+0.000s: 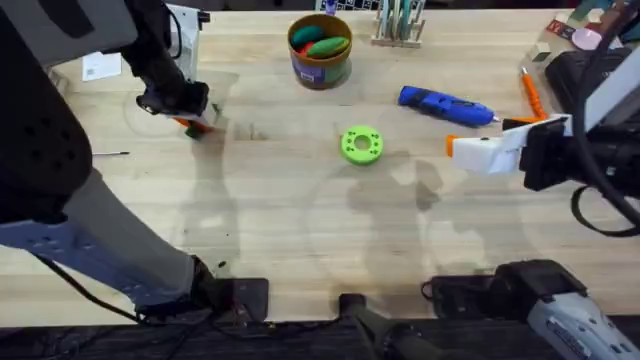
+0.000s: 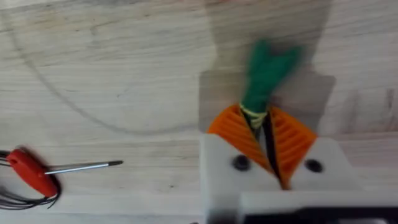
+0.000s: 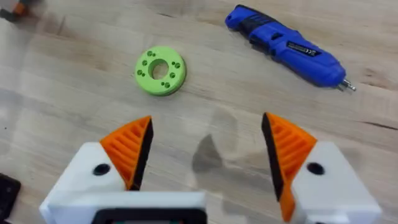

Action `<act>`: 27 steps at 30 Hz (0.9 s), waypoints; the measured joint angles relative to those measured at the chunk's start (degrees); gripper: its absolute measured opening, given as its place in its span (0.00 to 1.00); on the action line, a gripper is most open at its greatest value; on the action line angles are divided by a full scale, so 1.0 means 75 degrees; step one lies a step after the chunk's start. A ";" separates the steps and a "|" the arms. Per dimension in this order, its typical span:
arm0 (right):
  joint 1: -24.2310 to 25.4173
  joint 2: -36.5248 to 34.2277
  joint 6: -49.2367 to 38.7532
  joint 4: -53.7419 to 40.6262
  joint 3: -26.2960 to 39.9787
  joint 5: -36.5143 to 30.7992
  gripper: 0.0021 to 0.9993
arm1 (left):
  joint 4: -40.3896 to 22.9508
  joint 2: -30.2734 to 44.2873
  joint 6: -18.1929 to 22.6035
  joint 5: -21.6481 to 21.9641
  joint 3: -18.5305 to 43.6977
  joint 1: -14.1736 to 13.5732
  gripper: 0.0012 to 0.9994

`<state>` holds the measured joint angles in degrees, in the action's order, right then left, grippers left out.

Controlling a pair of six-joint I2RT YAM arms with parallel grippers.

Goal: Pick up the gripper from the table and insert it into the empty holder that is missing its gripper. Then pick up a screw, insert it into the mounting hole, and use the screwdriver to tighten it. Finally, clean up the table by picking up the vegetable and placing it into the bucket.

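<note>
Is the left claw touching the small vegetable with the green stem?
Touching. In the left wrist view, the left claw has its orange ribbed pads closed around the green stem of the small vegetable.

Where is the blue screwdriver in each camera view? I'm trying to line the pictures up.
Overhead: the screwdriver lies right of centre, near the far edge, bit pointing right.
Right wrist: it lies at upper right.
Left wrist: not in this picture.
Shared landmark: the green disc lies nearby in the overhead and right wrist views.
</note>
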<state>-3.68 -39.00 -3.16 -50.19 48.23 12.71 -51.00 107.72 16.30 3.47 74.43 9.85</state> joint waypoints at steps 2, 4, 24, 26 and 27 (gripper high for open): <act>0.0000 0.0000 0.0001 0.0000 -0.0008 0.0000 0.99 | -0.0022 0.0000 0.0028 0.0057 0.0000 -0.0003 0.02; 0.0000 0.0000 0.0000 0.0002 -0.0021 0.0000 0.99 | -0.0055 0.0000 0.0027 0.0088 0.0000 -0.0003 0.02; 0.0000 0.0000 0.0001 0.0000 -0.0026 0.0000 0.99 | -0.1307 -0.0686 -0.0785 -0.0764 0.3203 -0.0567 0.02; 0.0000 0.0000 0.0000 0.0000 -0.0026 0.0000 0.99 | -0.1338 -0.0813 -0.0834 -0.0784 0.3650 -0.0946 0.02; 0.0000 0.0000 0.0000 0.0000 -0.0026 0.0000 0.99 | -0.1315 -0.0864 -0.0847 -0.0806 0.3853 -0.1205 0.02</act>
<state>-3.68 -39.00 -3.16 -50.19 48.03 12.71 -60.86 101.24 9.95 -2.57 103.33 0.81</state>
